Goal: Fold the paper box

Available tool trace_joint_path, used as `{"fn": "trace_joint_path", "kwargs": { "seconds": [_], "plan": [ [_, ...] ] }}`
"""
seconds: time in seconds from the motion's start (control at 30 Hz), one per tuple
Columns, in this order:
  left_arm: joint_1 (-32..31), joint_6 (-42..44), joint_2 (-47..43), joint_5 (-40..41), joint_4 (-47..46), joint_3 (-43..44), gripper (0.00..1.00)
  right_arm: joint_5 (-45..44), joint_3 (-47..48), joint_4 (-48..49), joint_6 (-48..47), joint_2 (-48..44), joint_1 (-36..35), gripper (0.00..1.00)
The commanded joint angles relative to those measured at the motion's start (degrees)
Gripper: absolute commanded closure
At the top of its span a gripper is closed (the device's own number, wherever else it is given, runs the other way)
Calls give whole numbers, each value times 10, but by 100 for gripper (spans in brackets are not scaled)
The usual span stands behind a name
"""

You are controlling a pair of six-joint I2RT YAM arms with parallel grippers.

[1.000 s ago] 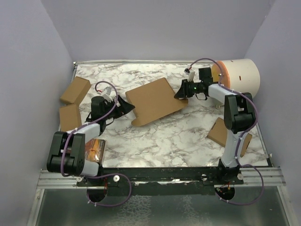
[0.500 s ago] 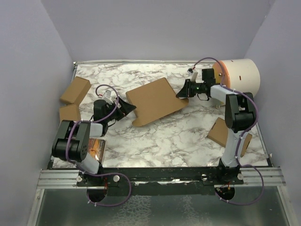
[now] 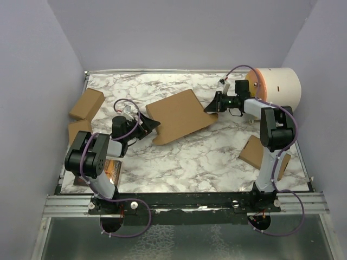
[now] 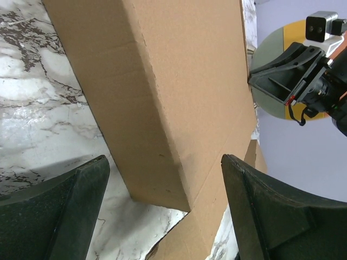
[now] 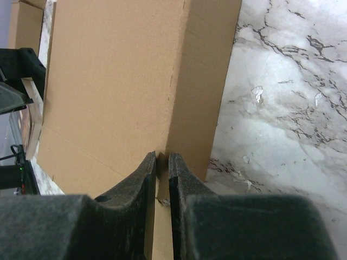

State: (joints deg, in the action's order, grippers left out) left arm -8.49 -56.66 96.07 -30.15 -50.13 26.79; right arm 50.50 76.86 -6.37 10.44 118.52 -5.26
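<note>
Marble tabletop [image 3: 217, 157]: right pincer [image 5: 162, 158], arm stretched low, pinches the paper box [image 3: 179, 115]; left pincer [image 3: 153, 127] spread at its corner.

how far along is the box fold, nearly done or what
Mostly formed, it seems: the paper box sits as a shallow closed shape, side walls up. In hand: the right gripper has its jaws pinched on a thin cardboard edge at the box's right corner; the left gripper stands open at the left corner, gripping nothing. Left: a flap pokes out there, apparently untucked.
</note>
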Motion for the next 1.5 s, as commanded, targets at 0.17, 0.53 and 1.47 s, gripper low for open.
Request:
{"fn": "trace_joint_path", "kwargs": {
  "seconds": [0.17, 0.53, 1.47],
  "plan": [
    [-7, -14, 8, 29, -47, -3, 12, -56, -27, -33, -7, 35, 28, 88],
    [-8, 2, 25, 24, -37, 6, 12, 33, 23, -54, -67, 23, 22, 71],
    [21, 36, -41, 41, 33, -6, 12, 105, 219, -70, 5, 132, -18, 44]
  ]
}}
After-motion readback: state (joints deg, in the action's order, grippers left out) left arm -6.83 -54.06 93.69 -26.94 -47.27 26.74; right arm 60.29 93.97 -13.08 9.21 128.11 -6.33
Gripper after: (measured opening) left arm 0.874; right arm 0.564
